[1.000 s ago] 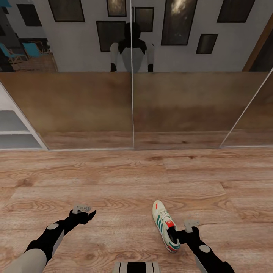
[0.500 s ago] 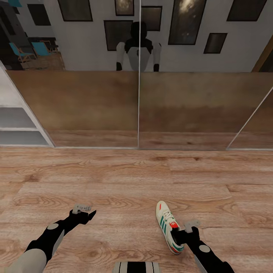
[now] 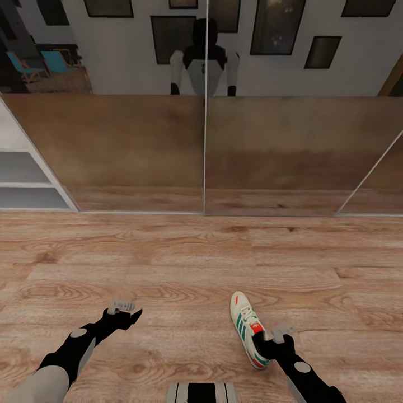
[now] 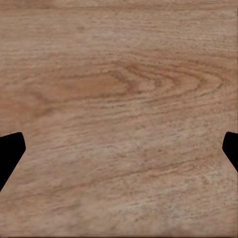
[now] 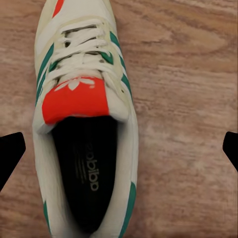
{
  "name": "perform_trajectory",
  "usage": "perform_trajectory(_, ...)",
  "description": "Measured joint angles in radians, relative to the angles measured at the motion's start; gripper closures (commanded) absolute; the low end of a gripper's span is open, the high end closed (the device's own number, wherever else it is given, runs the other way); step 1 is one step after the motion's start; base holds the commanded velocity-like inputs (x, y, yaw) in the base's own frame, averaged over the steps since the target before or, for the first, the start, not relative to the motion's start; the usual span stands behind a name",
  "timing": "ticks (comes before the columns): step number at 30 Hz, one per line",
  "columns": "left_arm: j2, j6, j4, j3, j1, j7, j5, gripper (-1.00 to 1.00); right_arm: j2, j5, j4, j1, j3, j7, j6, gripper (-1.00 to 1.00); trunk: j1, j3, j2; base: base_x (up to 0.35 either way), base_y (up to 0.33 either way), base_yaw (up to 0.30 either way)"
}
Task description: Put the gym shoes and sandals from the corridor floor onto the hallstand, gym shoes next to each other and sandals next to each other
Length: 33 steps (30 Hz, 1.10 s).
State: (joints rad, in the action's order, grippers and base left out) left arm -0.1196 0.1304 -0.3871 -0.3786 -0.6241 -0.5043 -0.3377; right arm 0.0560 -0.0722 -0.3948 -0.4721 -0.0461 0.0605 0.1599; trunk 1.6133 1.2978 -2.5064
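Nearest the robot, a striped grey-and-black piece of its own body (image 3: 201, 393) sits at the bottom middle of the head view. The left arm reaches forward on the left; left gripper (image 3: 121, 308) hangs over bare corridor floor (image 3: 184, 263), nothing between its fingers. In the left wrist view the two dark fingertips (image 4: 10, 153) sit at opposite edges of the picture, spread wide, with wood grain between them (released, empty).

On the right, the right gripper (image 3: 278, 332) is just above the heel end of one gym shoe (image 3: 248, 329). The shoe lies upright on the floor, toe pointing away from the robot, white with green side stripes and a red-orange tongue patch. In the right wrist view the gym shoe (image 5: 84, 119) runs lengthwise, dark insole opening and white laces plain, and the dark fingertips (image 5: 11, 153) stand wide apart at the picture's edges, clear of the shoe's sides. So the right gripper is spread, not grasping; whether it touches the shoe cannot be told.

Farther on, floor planks run up to a wall of mirrored sliding panels (image 3: 140, 145), which reflect the floor, the robot's torso (image 3: 204, 70) and dark framed pictures (image 3: 277, 28). At far left, beside the mirror, the white-grey hallstand (image 3: 22, 182) shows part of two open shelves.
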Motion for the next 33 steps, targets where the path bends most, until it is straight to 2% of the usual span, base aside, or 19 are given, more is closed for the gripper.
perform_trajectory(10, 0.000, 0.000, -0.001, 0.000, -0.002, 0.000, 0.000, -1.00, 0.000, 0.000, 0.000, 0.000, 0.000, 0.000, 0.000, -1.00, 0.004, 0.053, -0.002, 0.000, 0.000, 0.000)
perform_trajectory(20, 0.002, -0.011, -0.040, -0.001, -0.012, 0.001, 0.009, -1.00, 0.000, 0.000, 0.000, 0.000, 0.000, 0.000, 0.000, -1.00, 0.004, 0.059, -0.002, 0.000, 0.000, 0.000)
perform_trajectory(31, 0.010, -0.129, -0.165, 0.002, -0.015, -0.009, 0.032, -1.00, -0.001, 0.000, 0.000, 0.000, -0.001, 0.000, 0.000, -1.00, 0.004, 0.059, -0.002, 0.000, 0.000, 0.000)
perform_trajectory(33, 0.015, -0.149, -0.193, 0.003, -0.013, -0.015, 0.031, -1.00, -0.001, 0.000, 0.000, 0.000, -0.001, 0.000, 0.000, -1.00, 0.005, 0.067, -0.003, 0.000, 0.000, 0.000)
